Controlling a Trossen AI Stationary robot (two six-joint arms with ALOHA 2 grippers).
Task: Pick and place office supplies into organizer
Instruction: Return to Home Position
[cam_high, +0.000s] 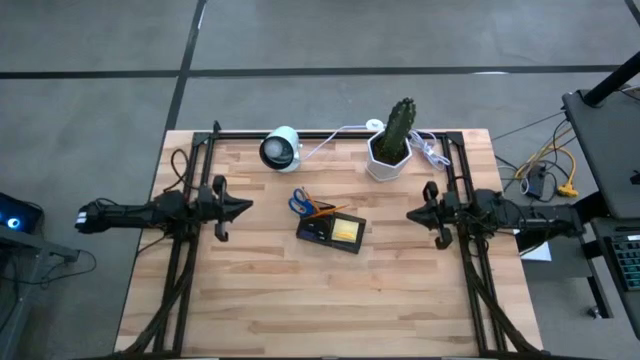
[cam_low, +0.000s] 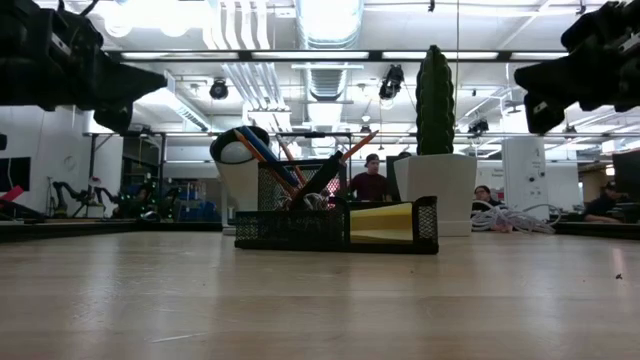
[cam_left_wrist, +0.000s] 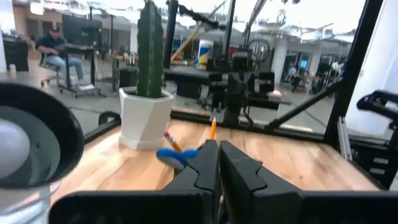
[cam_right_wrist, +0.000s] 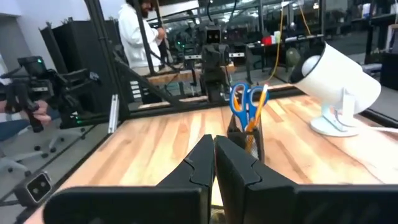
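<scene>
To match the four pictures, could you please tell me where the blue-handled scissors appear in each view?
High view: scissors at the organizer's left end, mid-table.
Low view: scissors leaning left out of the organizer.
Left wrist view: scissors just beyond the left pincer.
Right wrist view: scissors standing in the organizer, beyond the right pincer.
Shared landmark: the white lamp, in all four.

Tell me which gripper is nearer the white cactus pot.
Right. The right gripper is close to the cactus pot; the left gripper is across the table, past the organizer.
</scene>
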